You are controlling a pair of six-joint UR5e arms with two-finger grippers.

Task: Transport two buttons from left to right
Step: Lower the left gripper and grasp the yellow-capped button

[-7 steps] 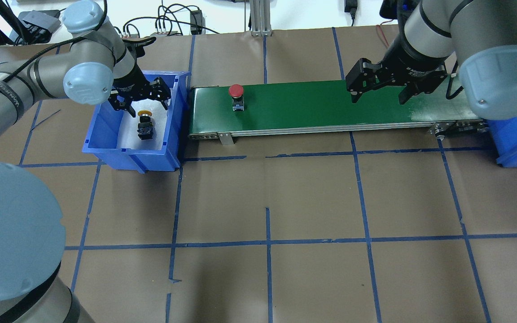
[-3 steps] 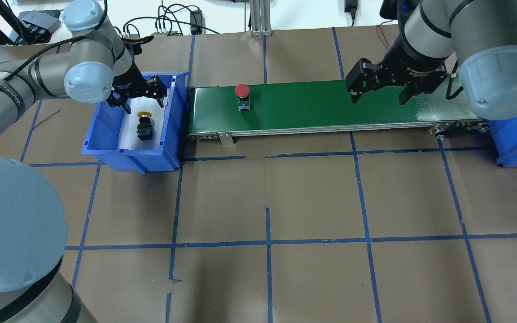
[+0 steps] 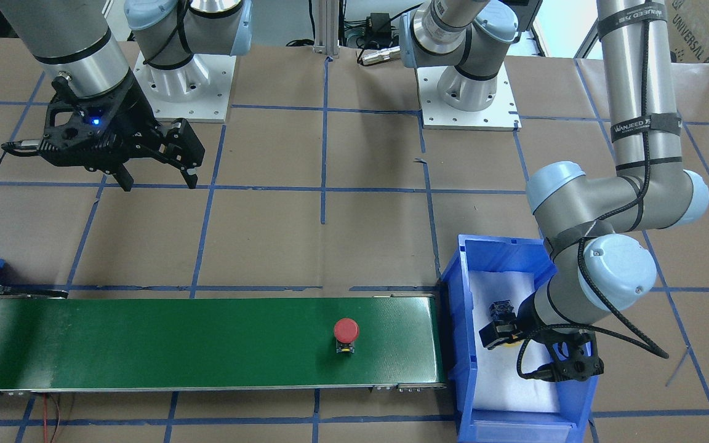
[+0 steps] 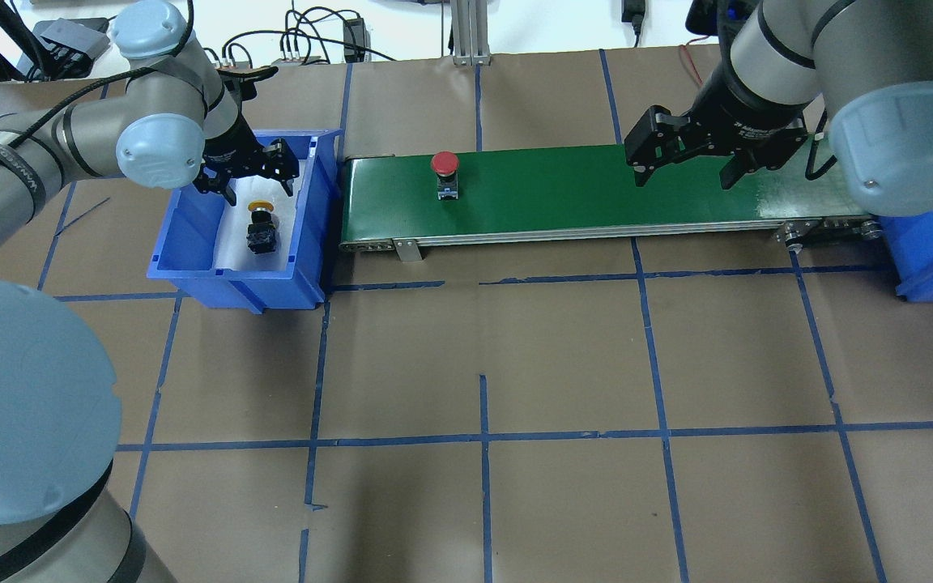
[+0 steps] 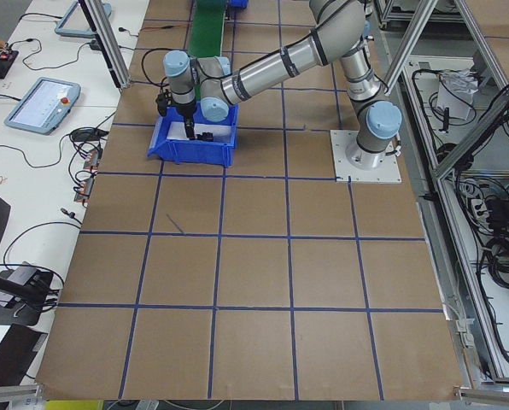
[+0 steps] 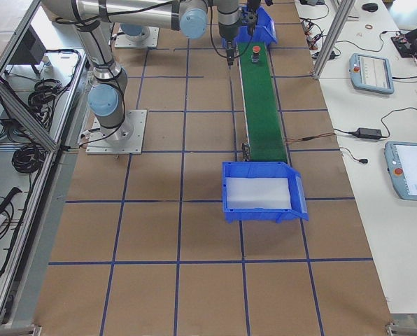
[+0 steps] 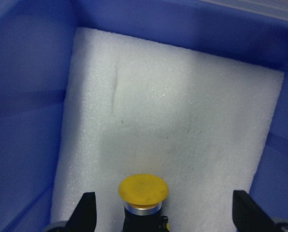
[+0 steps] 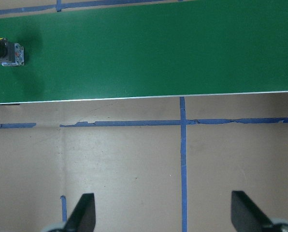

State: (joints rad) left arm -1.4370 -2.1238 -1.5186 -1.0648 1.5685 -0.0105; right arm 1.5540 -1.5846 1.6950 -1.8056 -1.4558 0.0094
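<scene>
Yellow-capped button (image 7: 143, 189) rests on the white foam liner (image 7: 173, 121) of the blue bin (image 4: 191, 243), below the left end effector (image 4: 246, 188). The fingers (image 7: 86, 212) of that end effector are spread wide on either side of the cap and do not touch it. Red-capped button (image 4: 445, 172) stands upright on the green conveyor belt (image 4: 580, 190), just past the bin and well apart from the right end effector (image 4: 683, 180), which hangs open and empty above the table beside the belt.

Silver tubular arms (image 3: 634, 74), pale-blue joint caps (image 3: 616, 271), black fingers (image 3: 187, 147), black cable (image 3: 637, 339) along left arm (image 3: 600, 200)
</scene>
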